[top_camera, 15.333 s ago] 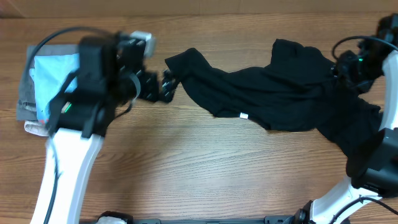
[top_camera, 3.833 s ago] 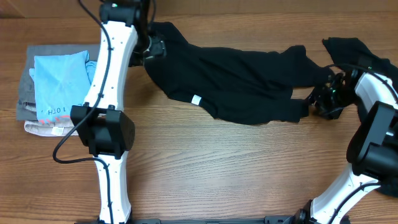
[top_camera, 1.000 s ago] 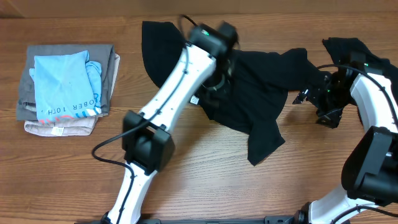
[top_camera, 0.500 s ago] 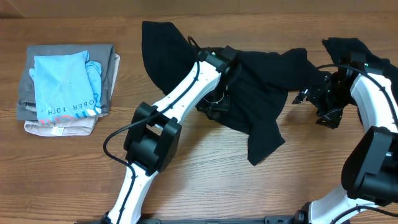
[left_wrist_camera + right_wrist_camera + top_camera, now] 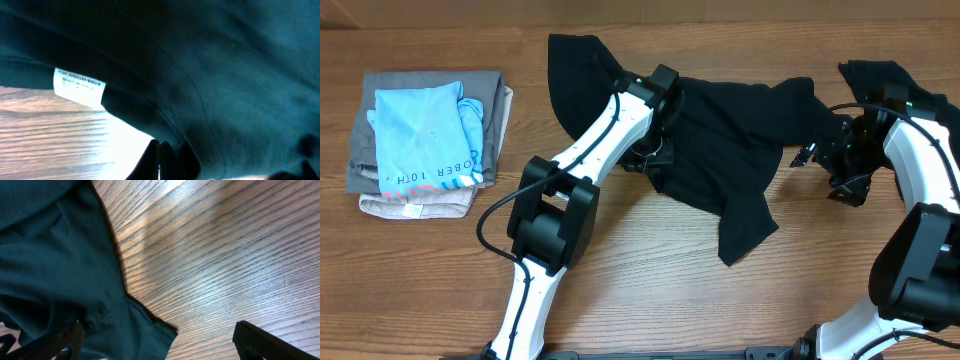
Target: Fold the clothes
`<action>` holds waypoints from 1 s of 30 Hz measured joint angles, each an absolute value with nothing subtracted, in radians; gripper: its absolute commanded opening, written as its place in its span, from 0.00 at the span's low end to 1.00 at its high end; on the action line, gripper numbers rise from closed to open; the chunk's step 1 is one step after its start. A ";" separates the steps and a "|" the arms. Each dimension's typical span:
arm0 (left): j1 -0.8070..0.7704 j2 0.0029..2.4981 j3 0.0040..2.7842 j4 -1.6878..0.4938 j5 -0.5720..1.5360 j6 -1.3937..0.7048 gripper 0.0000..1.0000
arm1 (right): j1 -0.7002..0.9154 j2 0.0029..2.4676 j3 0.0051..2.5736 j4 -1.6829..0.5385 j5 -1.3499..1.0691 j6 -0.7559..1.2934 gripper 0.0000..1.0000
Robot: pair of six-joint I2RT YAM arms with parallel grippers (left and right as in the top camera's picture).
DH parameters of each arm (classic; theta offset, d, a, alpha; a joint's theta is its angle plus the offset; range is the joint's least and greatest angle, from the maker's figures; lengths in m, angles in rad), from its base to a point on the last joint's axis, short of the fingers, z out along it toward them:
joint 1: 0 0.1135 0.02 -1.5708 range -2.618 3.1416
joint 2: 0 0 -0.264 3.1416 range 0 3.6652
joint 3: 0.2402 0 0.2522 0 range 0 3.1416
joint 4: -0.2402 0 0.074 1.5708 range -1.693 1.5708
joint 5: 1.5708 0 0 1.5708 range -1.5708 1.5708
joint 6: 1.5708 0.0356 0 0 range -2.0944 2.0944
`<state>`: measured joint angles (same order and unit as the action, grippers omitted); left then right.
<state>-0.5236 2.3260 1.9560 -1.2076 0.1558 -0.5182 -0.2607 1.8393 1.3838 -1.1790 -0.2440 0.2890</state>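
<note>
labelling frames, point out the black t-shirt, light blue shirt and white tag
black t-shirt [image 5: 730,140], overhead view, mid body
light blue shirt [image 5: 420,135], overhead view, folded front
white tag [image 5: 79,86], left wrist view, label centre

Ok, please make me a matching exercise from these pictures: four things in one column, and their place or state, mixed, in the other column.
1. black T-shirt
2. light-blue shirt
3. left gripper
4. right gripper

A. open
B. on top of the folded pile
C. shut
D. lying crumpled, not folded

Pairs: 1-D, 2-B, 3-C, 4-A
</note>
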 measured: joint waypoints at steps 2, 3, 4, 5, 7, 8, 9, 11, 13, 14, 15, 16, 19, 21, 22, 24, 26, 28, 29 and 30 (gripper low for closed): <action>-0.524 2.326 1.930 -1.185 0.156 -0.531 0.04 | -0.261 1.839 1.384 -1.179 -0.244 0.289 1.00; -0.524 2.326 1.913 -1.172 0.156 -0.542 0.04 | -0.261 1.839 1.384 -1.179 -0.244 0.289 1.00; -0.524 2.326 1.897 -1.157 0.157 -0.550 0.04 | -0.261 1.839 1.384 -1.179 -0.244 0.289 1.00; -0.524 2.326 1.880 -1.139 0.159 -0.554 0.04 | -0.261 1.839 1.384 -1.179 -0.244 0.289 1.00; -0.524 2.327 1.856 -1.115 0.172 -0.561 0.04 | -0.261 1.839 1.384 -1.180 -0.244 0.289 1.00; -0.524 2.327 1.848 -1.110 0.179 -0.564 0.04 | -0.261 1.839 1.384 -1.179 -0.244 0.289 1.00; -0.524 2.327 1.848 -1.106 0.187 -0.570 0.04 | -0.261 1.839 1.384 -1.180 -0.244 0.289 1.00; -0.524 2.327 1.848 -1.099 0.200 -0.571 0.04 | -0.261 1.839 1.384 -1.179 -0.244 0.289 1.00; -0.524 2.327 1.848 -1.108 0.209 -0.572 0.04 | -0.261 1.839 1.384 -1.179 -0.244 0.289 1.00; -0.523 2.327 1.848 -1.114 0.212 -0.572 0.04 | -0.261 1.839 1.384 -1.179 -0.244 0.289 1.00; -0.522 2.327 1.848 -1.118 0.216 -0.572 0.04 | -0.261 1.839 1.384 -1.179 -0.244 0.289 1.00; -0.521 2.327 1.848 -1.118 0.219 -0.572 0.04 | -0.261 1.839 1.384 -1.179 -0.244 0.288 1.00; -0.515 2.327 1.848 -1.110 0.233 -0.572 0.04 | -0.261 1.839 1.384 -1.179 -0.244 0.289 1.00; -0.511 2.327 1.848 -1.105 0.237 -0.571 0.04 | -0.261 1.839 1.384 -1.179 -0.244 0.288 1.00; -0.509 2.327 1.848 -1.102 0.241 -0.571 0.04 | -0.261 1.839 1.384 -1.179 -0.244 0.289 1.00; -0.508 2.327 1.848 -1.090 0.250 -0.571 0.04 | -0.261 1.839 1.384 -1.179 -0.244 0.289 1.00; -0.508 2.327 1.848 -1.080 0.259 -0.571 0.04 | -0.261 1.839 1.384 -1.179 -0.244 0.289 1.00; -0.508 2.327 1.848 -1.071 0.265 -0.571 0.04 | -0.261 1.839 1.384 -1.179 -0.244 0.289 1.00; -0.508 2.327 1.848 -1.069 0.268 -0.571 0.04 | -0.261 1.839 1.384 -1.179 -0.244 0.289 1.00; -0.508 2.327 1.848 -1.067 0.274 -0.571 0.04 | -0.261 1.839 1.384 -1.179 -0.244 0.289 1.00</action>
<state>-0.5079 2.3268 1.8484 -1.0668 0.2745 -0.5713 -0.2607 1.8393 1.3838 -1.1790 -0.2440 0.2886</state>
